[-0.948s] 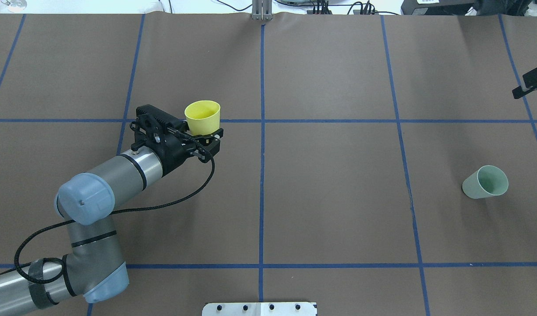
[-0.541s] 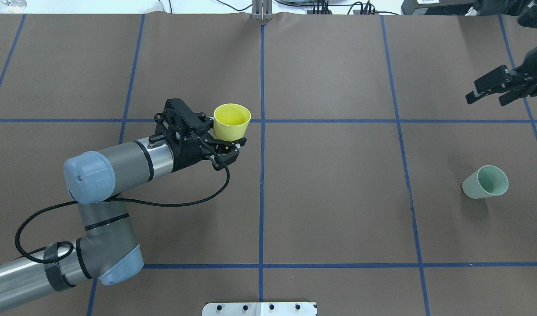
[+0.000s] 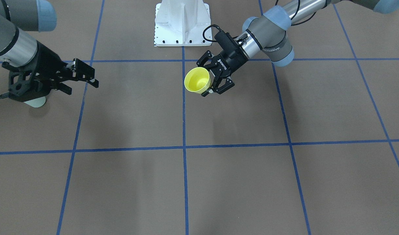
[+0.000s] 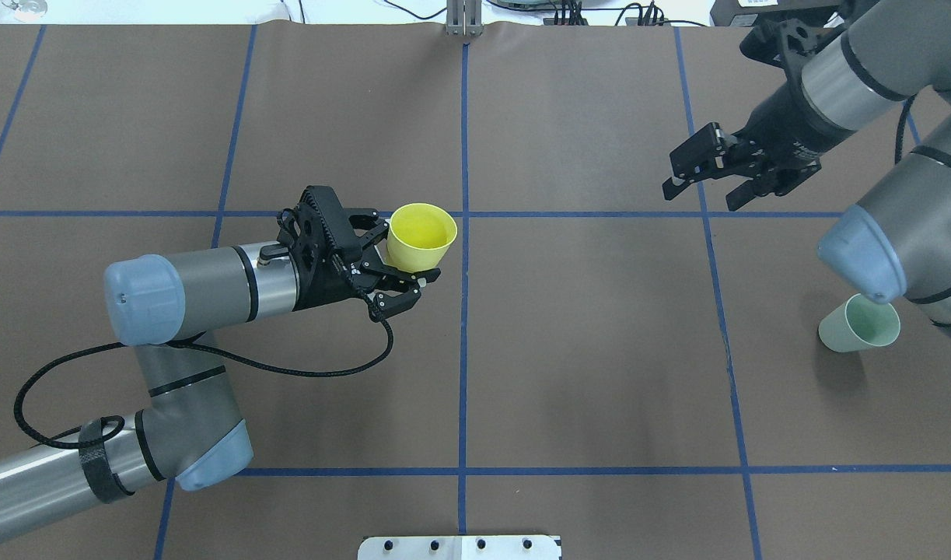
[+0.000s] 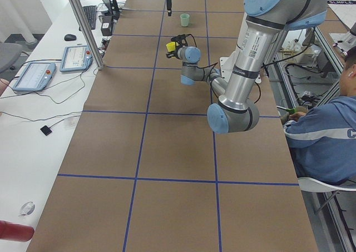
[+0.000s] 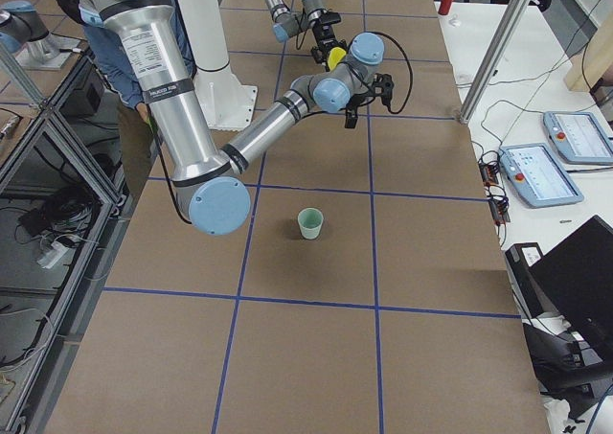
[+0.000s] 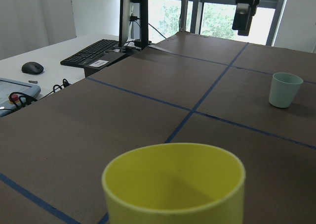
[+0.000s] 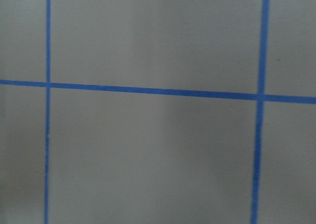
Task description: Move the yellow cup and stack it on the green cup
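Note:
My left gripper [image 4: 407, 255] is shut on the yellow cup [image 4: 421, 236] and holds it upright above the table, just left of the centre tape line. The cup also shows in the front view [image 3: 197, 80] and fills the bottom of the left wrist view [image 7: 173, 184]. The green cup [image 4: 860, 323] stands upright at the right side; it shows far off in the left wrist view [image 7: 285, 89]. My right gripper [image 4: 704, 183] is open and empty, in the air far back-left of the green cup. In the front view the right gripper [image 3: 82, 81] partly hides the green cup [image 3: 36, 102].
The brown table cover carries a grid of blue tape lines [image 4: 463, 311]. The white robot base [image 3: 182, 23] stands at the near middle edge. A metal post [image 4: 463, 19] stands at the far edge. A seated person [image 5: 325, 141] is beside the table.
My left arm has carried the yellow cup to the right, toward the centre line. My right arm has swung in from the right edge and moved left. The green cup has not moved.

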Controlling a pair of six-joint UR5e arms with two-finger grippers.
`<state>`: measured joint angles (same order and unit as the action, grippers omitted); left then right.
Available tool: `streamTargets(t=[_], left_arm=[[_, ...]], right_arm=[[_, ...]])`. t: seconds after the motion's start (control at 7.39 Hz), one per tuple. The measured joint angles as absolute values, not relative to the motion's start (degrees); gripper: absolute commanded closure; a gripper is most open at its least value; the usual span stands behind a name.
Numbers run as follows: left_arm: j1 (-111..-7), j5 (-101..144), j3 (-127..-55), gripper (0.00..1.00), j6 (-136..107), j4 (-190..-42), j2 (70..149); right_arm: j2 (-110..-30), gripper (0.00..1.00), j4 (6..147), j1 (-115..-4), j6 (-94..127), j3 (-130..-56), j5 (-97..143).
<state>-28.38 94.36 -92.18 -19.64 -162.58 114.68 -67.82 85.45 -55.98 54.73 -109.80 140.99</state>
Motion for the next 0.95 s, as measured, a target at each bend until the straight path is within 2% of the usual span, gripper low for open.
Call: streamTargets(t=[0.41,0.95], left_arm=[[-28.03,94.61,-92.01,1.00,-19.09,-166.31,112.94],[-27.65,95.10,-89.33,1.00,-19.16,-164.13,118.00]], right_arm=[[-63.54,0.01,85.46,-52.63,63.34,-110.85,140.82],[-60.03,0.01,84.98,-47.19,68.75,-110.73,139.46]])
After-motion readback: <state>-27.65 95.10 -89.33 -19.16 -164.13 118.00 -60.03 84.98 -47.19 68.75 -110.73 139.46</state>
